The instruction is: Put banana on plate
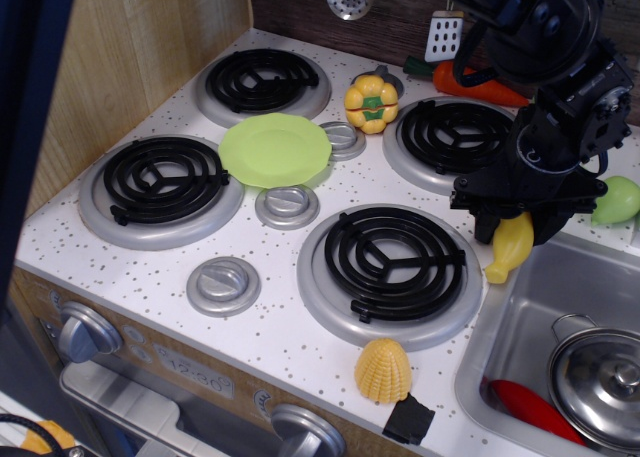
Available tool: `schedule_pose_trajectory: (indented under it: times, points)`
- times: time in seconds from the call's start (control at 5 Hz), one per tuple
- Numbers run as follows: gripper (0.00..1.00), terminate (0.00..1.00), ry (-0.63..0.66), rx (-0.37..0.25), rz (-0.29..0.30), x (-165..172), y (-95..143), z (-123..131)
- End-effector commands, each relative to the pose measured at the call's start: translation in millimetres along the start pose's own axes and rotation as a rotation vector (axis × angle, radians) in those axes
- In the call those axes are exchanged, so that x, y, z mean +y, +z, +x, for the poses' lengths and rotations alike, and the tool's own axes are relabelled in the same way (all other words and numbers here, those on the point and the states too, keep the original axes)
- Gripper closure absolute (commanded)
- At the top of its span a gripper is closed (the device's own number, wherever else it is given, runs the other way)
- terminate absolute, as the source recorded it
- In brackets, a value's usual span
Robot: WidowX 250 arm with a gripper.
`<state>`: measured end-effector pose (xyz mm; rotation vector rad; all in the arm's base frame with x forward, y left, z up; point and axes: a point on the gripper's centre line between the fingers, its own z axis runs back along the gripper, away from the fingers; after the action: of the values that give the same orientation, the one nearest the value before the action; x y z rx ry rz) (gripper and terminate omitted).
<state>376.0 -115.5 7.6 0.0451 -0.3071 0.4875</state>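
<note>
The yellow banana lies on the counter between the front right burner and the sink, stem end pointing toward me. My black gripper is lowered over it. Its two fingers stand tight against the banana's sides and hide its upper half. The jaws look closed on the banana, which rests on the counter. The lime-green plate lies far to the left, among the burners and bare.
A yellow pepper and an orange carrot lie near the back burners. A corn piece sits at the front edge. Green vegetables lie right of the gripper. The sink holds a lidded pot and a red item.
</note>
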Motion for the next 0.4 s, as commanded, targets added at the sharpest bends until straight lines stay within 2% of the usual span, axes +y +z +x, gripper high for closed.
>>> schedule_pose_trajectory:
  times: [0.0, 0.2]
  points:
    - [1.00, 0.00, -0.085, -0.012, 0.051, 29, 43, 30]
    - [1.00, 0.00, -0.170, -0.032, 0.118, 58, 58, 43]
